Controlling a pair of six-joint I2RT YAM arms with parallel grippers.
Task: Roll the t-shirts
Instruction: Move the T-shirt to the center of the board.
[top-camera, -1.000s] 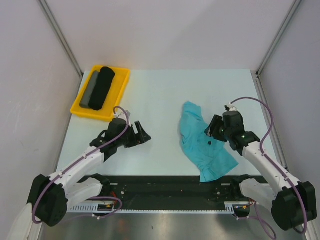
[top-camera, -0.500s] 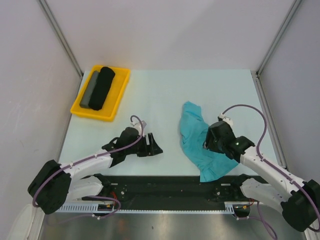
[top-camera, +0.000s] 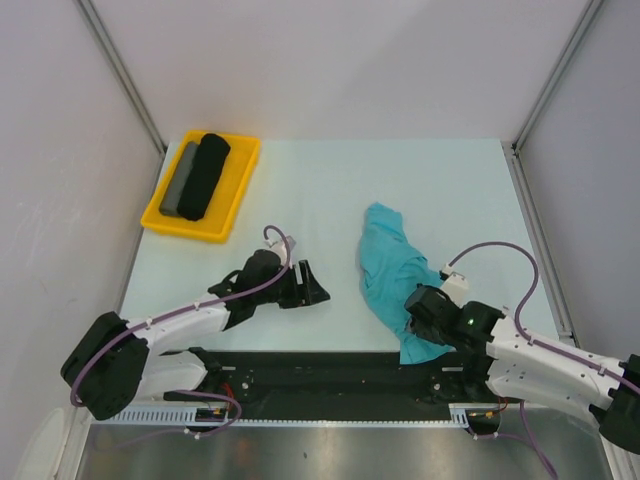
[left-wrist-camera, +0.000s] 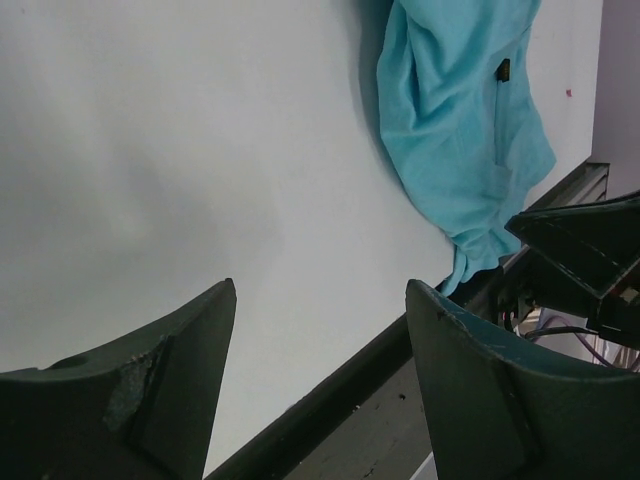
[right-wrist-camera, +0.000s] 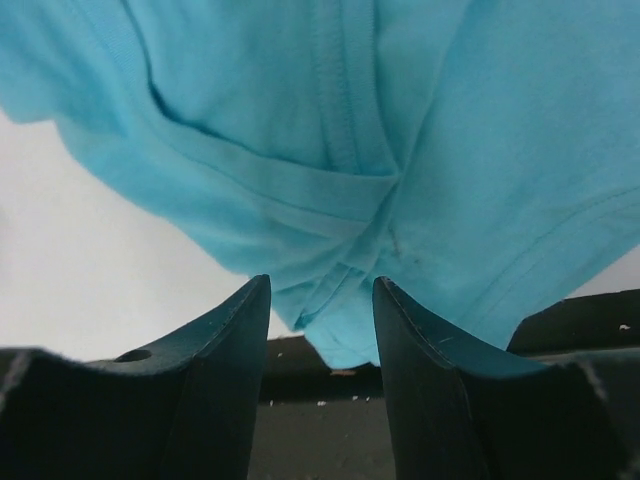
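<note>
A turquoise t-shirt (top-camera: 390, 270) lies crumpled in a long strip right of the table's middle, its near end hanging over the front edge. My right gripper (top-camera: 416, 318) hovers over that near end. In the right wrist view its jaws (right-wrist-camera: 320, 290) stand open, with a hemmed corner of the t-shirt (right-wrist-camera: 360, 170) just beyond the tips. My left gripper (top-camera: 316, 290) is open over bare table, left of the cloth. The left wrist view shows its open jaws (left-wrist-camera: 320, 290), the t-shirt (left-wrist-camera: 450, 130) and its dark neck label (left-wrist-camera: 503, 68). A black roll (top-camera: 205, 175) and a grey roll (top-camera: 178, 182) are also in view.
Both rolls lie side by side in a yellow tray (top-camera: 158, 216) at the far left of the table. A black rail (top-camera: 330, 365) runs along the near edge. Grey walls close in the table on both sides and at the back.
</note>
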